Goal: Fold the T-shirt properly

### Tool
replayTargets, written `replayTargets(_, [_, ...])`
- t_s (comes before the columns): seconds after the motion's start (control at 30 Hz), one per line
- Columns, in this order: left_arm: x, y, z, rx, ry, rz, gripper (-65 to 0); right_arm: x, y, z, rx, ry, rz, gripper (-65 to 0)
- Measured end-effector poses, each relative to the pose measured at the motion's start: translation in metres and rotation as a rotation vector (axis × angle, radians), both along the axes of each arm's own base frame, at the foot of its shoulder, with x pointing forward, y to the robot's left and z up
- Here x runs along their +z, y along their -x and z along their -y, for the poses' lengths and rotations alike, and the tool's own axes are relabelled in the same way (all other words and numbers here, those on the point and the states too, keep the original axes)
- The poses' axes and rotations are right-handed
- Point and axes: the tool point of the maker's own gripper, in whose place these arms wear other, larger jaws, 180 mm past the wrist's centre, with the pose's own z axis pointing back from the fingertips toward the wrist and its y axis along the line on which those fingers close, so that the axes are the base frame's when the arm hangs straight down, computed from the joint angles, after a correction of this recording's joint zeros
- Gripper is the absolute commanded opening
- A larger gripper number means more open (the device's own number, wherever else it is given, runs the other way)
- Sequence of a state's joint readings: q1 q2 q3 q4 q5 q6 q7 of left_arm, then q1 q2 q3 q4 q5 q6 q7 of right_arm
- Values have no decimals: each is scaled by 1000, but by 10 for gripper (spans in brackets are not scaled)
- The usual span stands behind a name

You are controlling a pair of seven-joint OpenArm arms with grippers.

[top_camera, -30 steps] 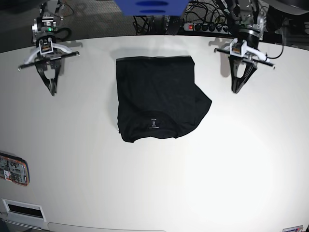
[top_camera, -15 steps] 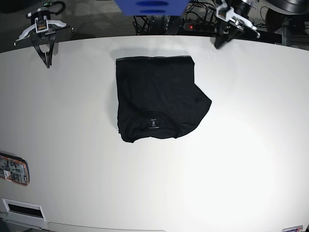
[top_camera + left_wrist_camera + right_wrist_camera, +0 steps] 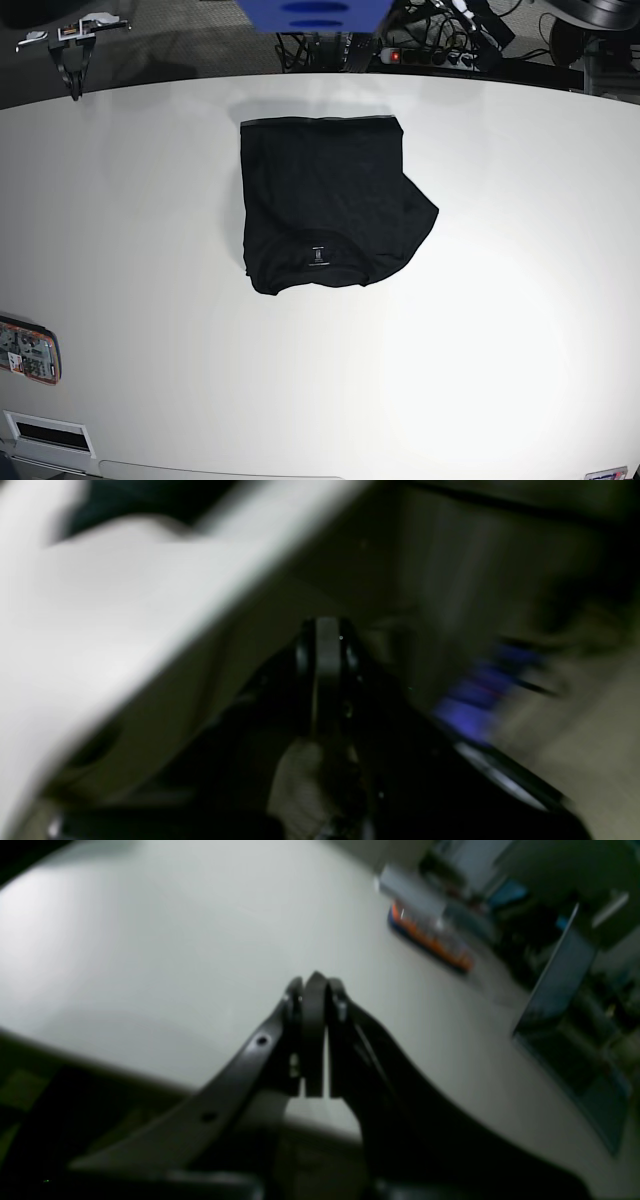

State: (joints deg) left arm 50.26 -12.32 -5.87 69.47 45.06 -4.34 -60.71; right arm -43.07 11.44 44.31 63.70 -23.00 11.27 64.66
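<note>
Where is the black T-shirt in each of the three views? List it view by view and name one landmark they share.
Base: the T-shirt lies folded on the white table, upper middle, apart from both arms.
Left wrist: not in it; blurred, only the shut left gripper.
Right wrist: not in it; only the shut right gripper over bare table.
Shared landmark: the white table.

The T-shirt point(image 3: 325, 205) lies folded on the table point(image 3: 520, 330), nearer the far edge than the near one and about midway between the left and right edges. One corner of it bulges toward the right edge. A small device point(image 3: 28, 351) rests at the left edge near the near-left corner. The right gripper point(image 3: 70, 62) hangs beyond the far-left corner, off the surface. A power strip point(image 3: 430, 56) sits behind the far edge.
</note>
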Motion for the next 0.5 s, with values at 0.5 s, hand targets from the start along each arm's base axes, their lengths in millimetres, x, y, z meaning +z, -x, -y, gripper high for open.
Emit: replayTargets(0.5, [-70, 34, -44, 114, -89, -215, -650, -70, 76, 16, -187, -115, -252, -650])
